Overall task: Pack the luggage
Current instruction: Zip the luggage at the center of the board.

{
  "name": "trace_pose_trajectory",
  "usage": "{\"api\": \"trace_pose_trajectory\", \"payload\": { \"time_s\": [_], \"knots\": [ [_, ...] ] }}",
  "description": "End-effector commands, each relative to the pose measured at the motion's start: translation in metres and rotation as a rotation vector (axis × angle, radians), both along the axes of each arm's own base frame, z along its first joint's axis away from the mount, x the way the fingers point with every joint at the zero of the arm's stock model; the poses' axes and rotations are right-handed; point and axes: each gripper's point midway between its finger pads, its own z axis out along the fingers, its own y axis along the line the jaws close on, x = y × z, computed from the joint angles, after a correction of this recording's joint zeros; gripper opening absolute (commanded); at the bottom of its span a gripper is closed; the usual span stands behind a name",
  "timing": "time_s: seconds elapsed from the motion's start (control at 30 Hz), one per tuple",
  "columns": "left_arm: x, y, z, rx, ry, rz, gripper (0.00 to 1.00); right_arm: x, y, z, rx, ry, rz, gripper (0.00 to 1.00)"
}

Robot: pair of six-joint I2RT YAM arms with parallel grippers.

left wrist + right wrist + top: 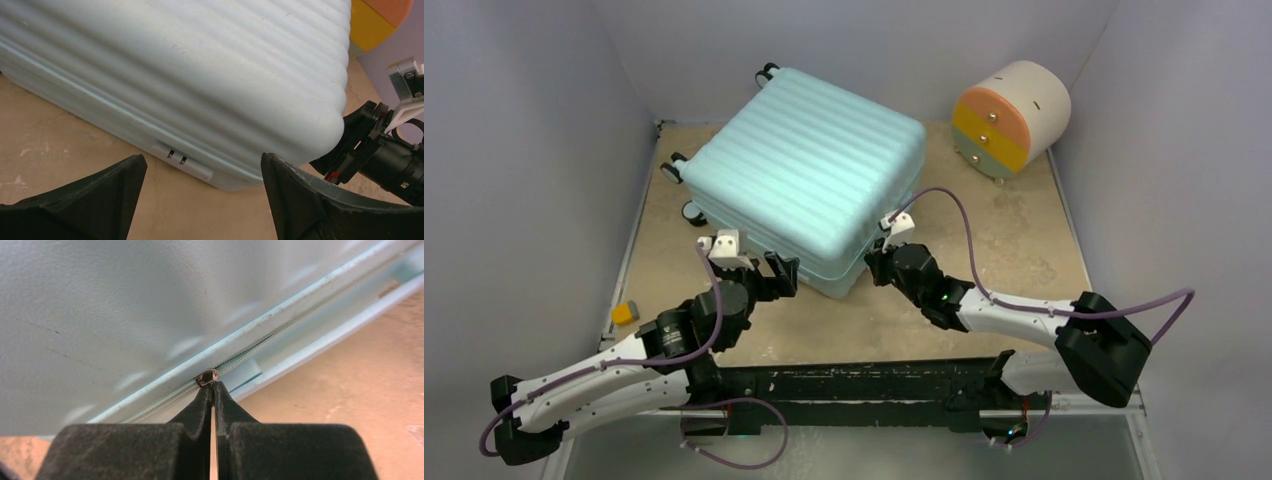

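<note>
The luggage (809, 165), a pale teal ribbed hard-shell suitcase, lies flat and closed on the tan table, wheels toward the back left. My left gripper (776, 275) stands open just in front of its near side, nothing between the fingers; in the left wrist view the shell (190, 75) and its small lock (182, 161) lie beyond the open gripper (202, 165). My right gripper (876, 262) is at the suitcase's near right corner. In the right wrist view the gripper (214, 386) is shut on the metal zipper pull (207, 376) on the zip line.
A round cream drawer unit (1011, 118) with orange, yellow and green fronts lies at the back right. A small yellow-orange block (625, 313) sits at the table's left edge. Grey walls close in three sides. A black rail (854, 385) runs along the near edge.
</note>
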Motion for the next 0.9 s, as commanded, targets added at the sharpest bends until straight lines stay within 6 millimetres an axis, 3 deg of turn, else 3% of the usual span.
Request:
{"api": "trace_pose_trajectory", "payload": {
  "time_s": [0.0,0.17,0.3,0.47,0.67,0.8,0.87],
  "knots": [
    [-0.001,0.009,-0.005,0.006,0.012,0.032,0.91,0.043,-0.043,0.018,-0.088,-0.083,-0.216,0.00],
    [-0.002,0.009,-0.005,-0.029,0.016,0.040,0.92,0.052,-0.036,0.018,-0.078,-0.072,-0.182,0.00],
    [-0.008,0.000,-0.038,-0.085,0.109,0.026,0.98,0.051,-0.025,0.024,-0.061,-0.102,-0.126,0.00],
    [-0.018,-0.002,-0.073,-0.152,0.185,0.019,1.00,0.045,-0.021,0.016,-0.052,-0.091,-0.085,0.00],
    [-0.026,-0.033,-0.095,-0.209,0.225,-0.114,1.00,0.042,-0.009,0.014,-0.030,-0.082,-0.031,0.00],
    [-0.020,-0.057,-0.104,-0.245,0.211,-0.154,1.00,0.043,0.002,0.017,-0.016,-0.074,0.009,0.00],
    [-0.014,-0.065,-0.106,-0.180,0.177,-0.181,1.00,0.043,0.009,0.018,-0.009,-0.072,0.033,0.00]
  ]
}}
